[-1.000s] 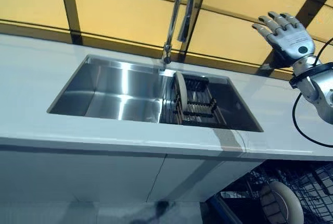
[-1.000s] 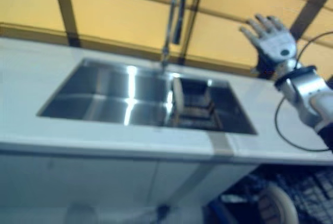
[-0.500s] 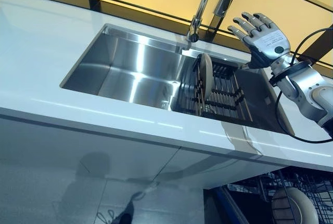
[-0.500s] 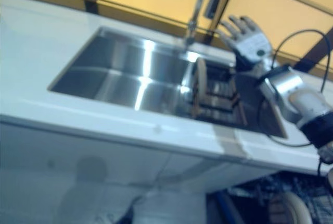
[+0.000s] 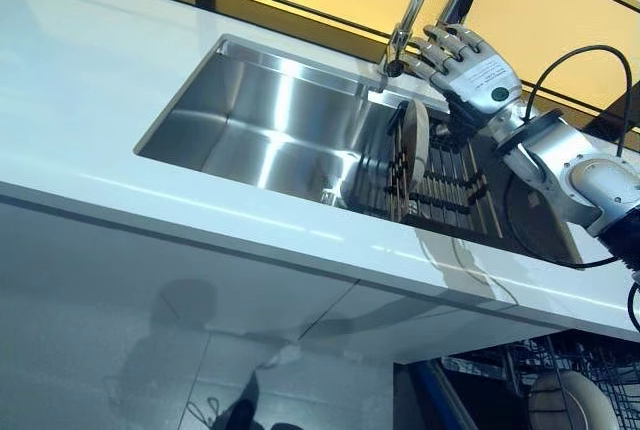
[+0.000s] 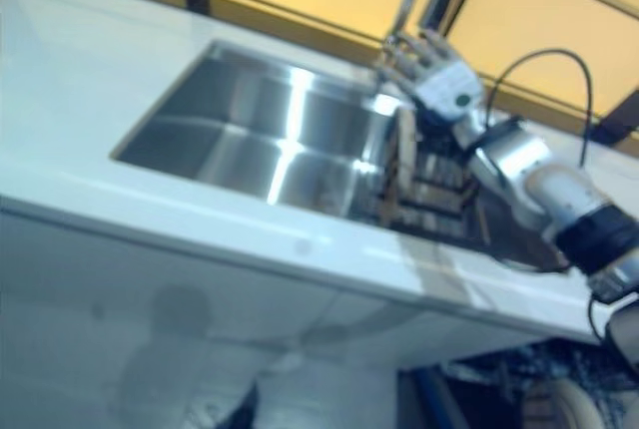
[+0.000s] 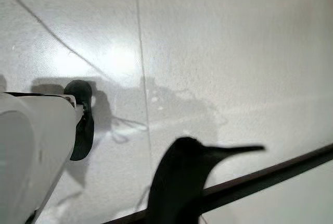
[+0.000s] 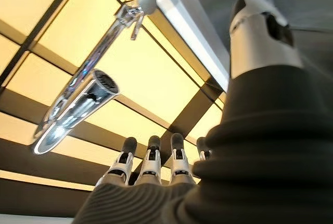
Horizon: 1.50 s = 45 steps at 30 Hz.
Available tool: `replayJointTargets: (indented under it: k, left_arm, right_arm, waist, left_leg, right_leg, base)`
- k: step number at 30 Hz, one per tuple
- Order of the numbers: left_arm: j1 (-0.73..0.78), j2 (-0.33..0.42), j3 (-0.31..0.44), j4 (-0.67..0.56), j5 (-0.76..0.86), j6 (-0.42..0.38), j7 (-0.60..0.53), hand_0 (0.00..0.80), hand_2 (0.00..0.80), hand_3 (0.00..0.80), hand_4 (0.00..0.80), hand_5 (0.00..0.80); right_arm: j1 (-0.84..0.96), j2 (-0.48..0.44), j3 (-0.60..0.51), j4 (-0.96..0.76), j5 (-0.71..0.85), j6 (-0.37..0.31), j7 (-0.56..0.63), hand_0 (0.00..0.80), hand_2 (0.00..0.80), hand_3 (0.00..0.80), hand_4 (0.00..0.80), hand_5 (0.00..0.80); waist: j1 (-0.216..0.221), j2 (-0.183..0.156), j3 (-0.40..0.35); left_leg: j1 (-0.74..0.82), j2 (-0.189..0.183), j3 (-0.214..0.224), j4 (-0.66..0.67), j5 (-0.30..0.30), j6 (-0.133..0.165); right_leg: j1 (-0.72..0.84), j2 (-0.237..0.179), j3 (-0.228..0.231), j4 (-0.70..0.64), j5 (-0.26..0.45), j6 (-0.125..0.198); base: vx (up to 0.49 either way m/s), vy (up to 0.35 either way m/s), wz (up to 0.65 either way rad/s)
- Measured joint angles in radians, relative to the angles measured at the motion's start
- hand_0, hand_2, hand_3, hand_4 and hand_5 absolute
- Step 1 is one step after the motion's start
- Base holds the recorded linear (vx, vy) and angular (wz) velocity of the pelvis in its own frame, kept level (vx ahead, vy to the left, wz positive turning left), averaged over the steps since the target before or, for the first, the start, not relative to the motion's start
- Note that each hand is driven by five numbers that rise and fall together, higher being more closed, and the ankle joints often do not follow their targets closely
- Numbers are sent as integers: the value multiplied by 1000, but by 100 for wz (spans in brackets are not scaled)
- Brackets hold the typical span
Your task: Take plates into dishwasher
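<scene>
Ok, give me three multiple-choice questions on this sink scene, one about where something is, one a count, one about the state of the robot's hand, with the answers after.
1. Where does the plate by the sink stand?
A. flat on the counter
B. on edge in the rack in the sink's right part
C. in the right hand

2. How many plates stand in that sink rack?
A. one
B. three
C. none

3. How is the right hand?
A. curled round the plate
B. fingers straight, holding nothing
C. gripping the faucet

Answers: 1 B, the plate stands upright among the rack's bars. 2 A, only one round plate shows there; another sits in the dishwasher rack below. 3 B, the fingers spread straight above the rack, near the faucet, with nothing in them.
</scene>
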Motion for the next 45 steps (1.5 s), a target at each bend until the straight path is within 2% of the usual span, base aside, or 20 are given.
replayJointTargets:
  k: [5, 21, 35, 45]
  left_arm:
    - [0, 0, 0, -9, 0, 0, 0, 0, 0, 0, 0, 0]
    - [0, 9, 0, -10, 0, -8, 0, 0, 0, 0, 0, 0]
    - [3, 10, 6, -22, 4, -9, 0, 0, 0, 0, 0, 0]
    - [6, 10, 7, -23, 11, -6, 1, 0, 0, 0, 0, 0]
  right_arm:
    - [0, 11, 0, 0, -21, 0, 30, 0, 0, 0, 0, 0]
    - [0, 34, 37, 25, -113, -58, 119, 0, 0, 0, 0, 0]
    - [1, 7, 34, 30, -113, -59, 99, 0, 0, 0, 0, 0]
    - [6, -9, 21, 25, -214, -95, 109, 0, 0, 0, 0, 0]
  waist:
    - [7, -10, 6]
    - [8, -10, 6]
    - [6, -10, 6]
    - [0, -11, 5]
  left_leg:
    - [-8, 0, -14, 0, 5, -2]
    - [-8, 1, -14, 1, 10, -3]
    - [11, 4, -7, -1, 11, -4]
    - [45, 13, 14, -6, 7, -9]
  right_leg:
    - [-1, 2, -6, 0, -1, 2]
    - [-1, 3, -8, 0, -1, 2]
    - [12, 5, -2, 0, 0, 0]
    - [36, 9, 11, 0, -2, 4]
  base:
    - [4, 2, 8]
    - [0, 0, 0]
    - [2, 1, 0]
    - [7, -4, -5]
